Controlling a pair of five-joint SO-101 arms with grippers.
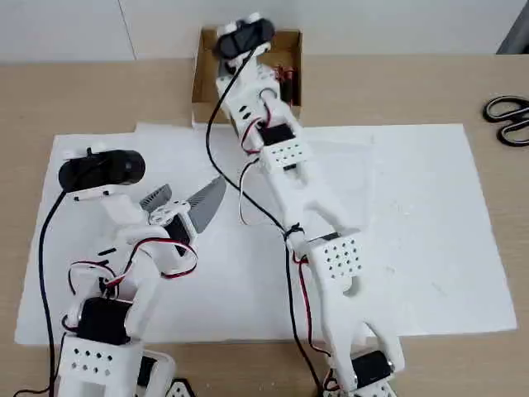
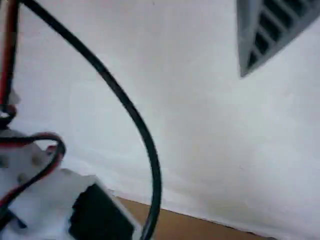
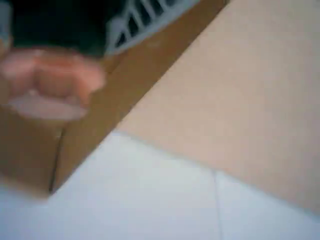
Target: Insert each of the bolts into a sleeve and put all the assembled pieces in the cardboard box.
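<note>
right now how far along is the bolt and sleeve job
Looks late. Done: something red lies in the brown cardboard box, possibly assembled pieces. In hand: the right gripper is at the box with a pinkish blurred thing beside it. The left gripper is open over the white paper sheet. Left: probably just that drop.

1. Cardboard box [image 1: 203, 83]: brown, rectangular, open at the top. Standing upright at the far side of the table [image 1: 413, 91], just beyond the far edge of the white sheet [image 1: 413, 207].
2. Box interior: mostly hidden from above.
3. Pinkish-red piece [image 3: 50, 82]: rounded and blurred, located over the box wall [image 3: 125, 100] near a corner. Not distinguishable as bolt or sleeve.
</note>
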